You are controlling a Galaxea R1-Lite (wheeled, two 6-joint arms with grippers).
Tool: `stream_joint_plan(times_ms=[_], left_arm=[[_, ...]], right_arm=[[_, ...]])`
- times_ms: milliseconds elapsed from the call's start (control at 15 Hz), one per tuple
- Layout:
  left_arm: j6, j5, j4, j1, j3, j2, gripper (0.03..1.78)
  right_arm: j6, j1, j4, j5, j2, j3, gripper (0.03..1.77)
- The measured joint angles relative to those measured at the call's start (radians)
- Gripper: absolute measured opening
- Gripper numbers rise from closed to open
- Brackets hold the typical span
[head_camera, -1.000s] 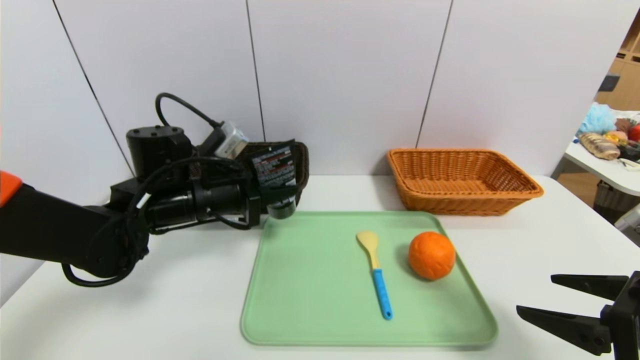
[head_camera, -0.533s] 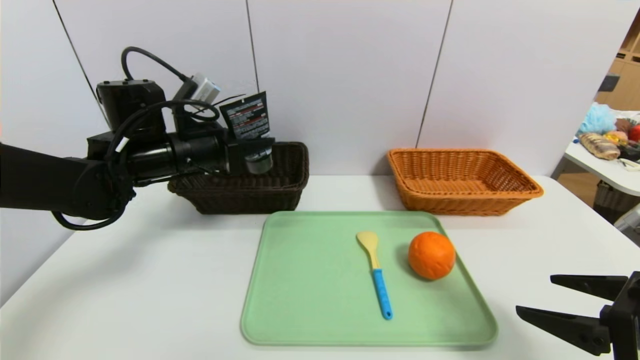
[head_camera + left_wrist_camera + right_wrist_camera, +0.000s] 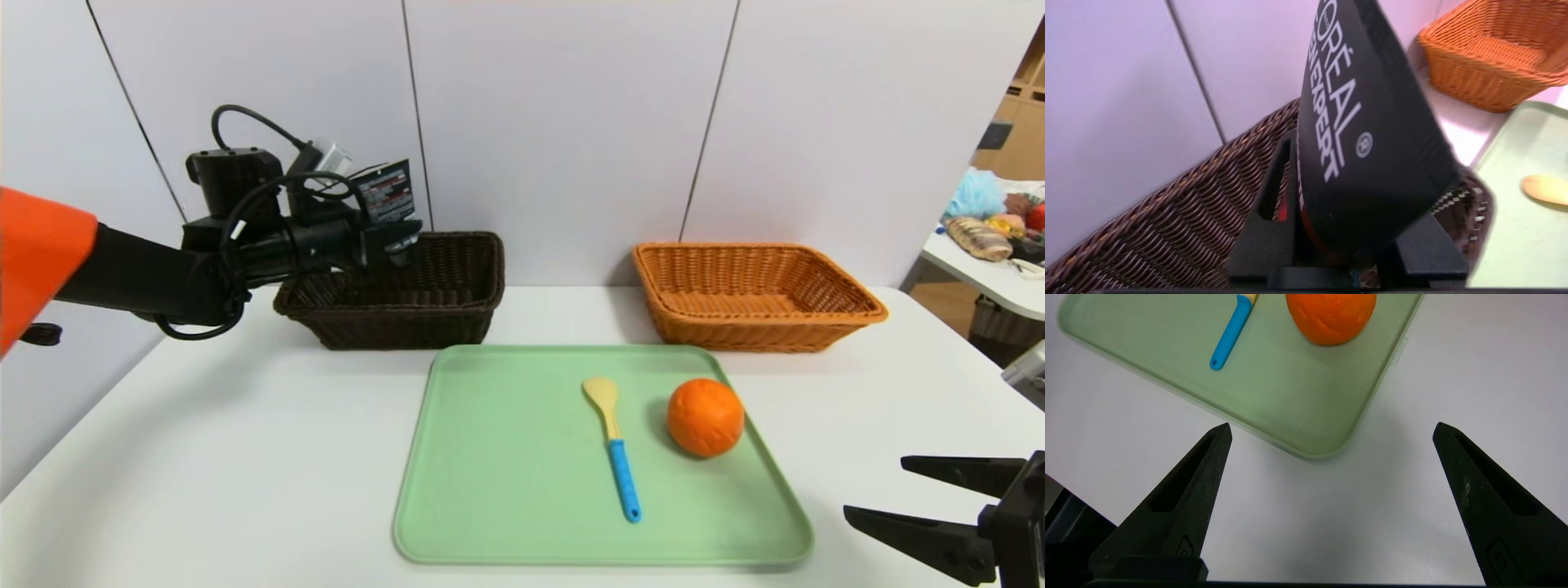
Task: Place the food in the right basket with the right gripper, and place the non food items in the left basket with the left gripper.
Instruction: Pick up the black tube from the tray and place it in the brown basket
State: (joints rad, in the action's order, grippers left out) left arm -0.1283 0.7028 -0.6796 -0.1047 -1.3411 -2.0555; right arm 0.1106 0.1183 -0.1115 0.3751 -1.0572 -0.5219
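Note:
My left gripper (image 3: 397, 238) is shut on a black cosmetic tube (image 3: 386, 190) and holds it upright above the dark brown left basket (image 3: 457, 306). In the left wrist view the black tube (image 3: 1367, 134) sits between the fingers (image 3: 1265, 241) over the brown basket (image 3: 1147, 245). An orange (image 3: 704, 416) and a spoon with a blue handle (image 3: 614, 443) lie on the green tray (image 3: 490, 490). The orange basket (image 3: 755, 294) stands at the back right with nothing visible inside. My right gripper (image 3: 873, 486) is open near the table's front right corner, apart from the tray (image 3: 1306, 400).
A white wall rises right behind both baskets. A second table with assorted items (image 3: 992, 216) stands off to the far right. The orange (image 3: 1331, 316) and the blue spoon handle (image 3: 1231, 335) show in the right wrist view.
My left arm has carried the black tube from above the tray's back left corner back and left, over the brown basket. The right arm has stayed put.

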Motion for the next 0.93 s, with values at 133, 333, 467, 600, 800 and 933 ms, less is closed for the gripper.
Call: stream_joint_plan(times_ms=[133, 333, 467, 600, 800, 933], left_arm=[[0.000, -0.001, -0.003, 0.010, -0.036, -0.049, 0.51], [0.000, 0.000, -0.003, 0.016, -0.080, -0.104, 0.51], [0.000, 0.000, 0.001, 0.019, -0.096, -0.126, 0.51], [0.000, -0.009, 0.001, 0.024, -0.136, -0.159, 0.51], [-0.001, -0.025, 0.033, 0.027, -0.172, -0.188, 0.50], [-0.001, -0.025, 0.092, 0.027, -0.204, -0.195, 0.50]], right_arm=[[0.000, 0.000, 0.000, 0.000, 0.001, 0.000, 1.70], [0.001, -0.001, 0.000, -0.002, 0.002, 0.001, 1.70], [0.001, -0.001, 0.000, -0.002, 0.002, 0.000, 1.70], [0.001, -0.002, 0.000, -0.002, 0.002, 0.000, 1.70], [0.000, -0.007, -0.001, -0.001, 0.002, 0.000, 1.70], [0.000, -0.009, -0.001, -0.001, 0.002, 0.001, 1.70]])
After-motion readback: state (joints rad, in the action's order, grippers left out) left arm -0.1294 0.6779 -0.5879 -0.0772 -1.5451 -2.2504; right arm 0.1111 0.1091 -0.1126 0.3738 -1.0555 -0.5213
